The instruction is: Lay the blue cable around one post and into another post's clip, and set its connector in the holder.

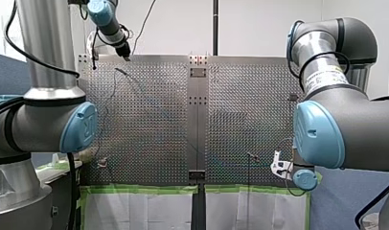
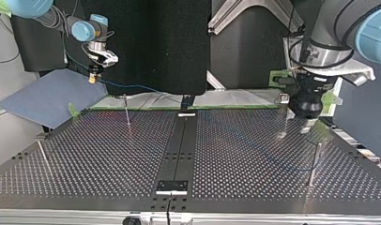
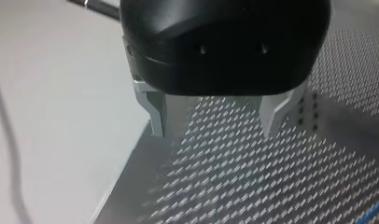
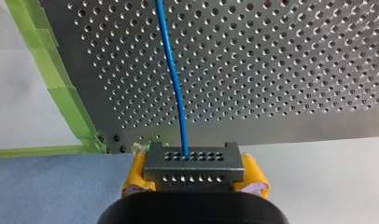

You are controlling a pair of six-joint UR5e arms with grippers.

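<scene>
Connector (image 4: 194, 164) is clamped in my right tool (image 2: 92, 77), upper left of the top view. Blue cable (image 4: 173, 79) is trailed from it across the table (image 4: 281, 70). My left tool (image 3: 214, 129) is held with fingers apart.

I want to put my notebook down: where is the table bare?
In the top view, the near perforated plate is bare between the centre strip and the left-edge post. Crowded at that view's right: my left claw hangs open beside two posts.
</scene>
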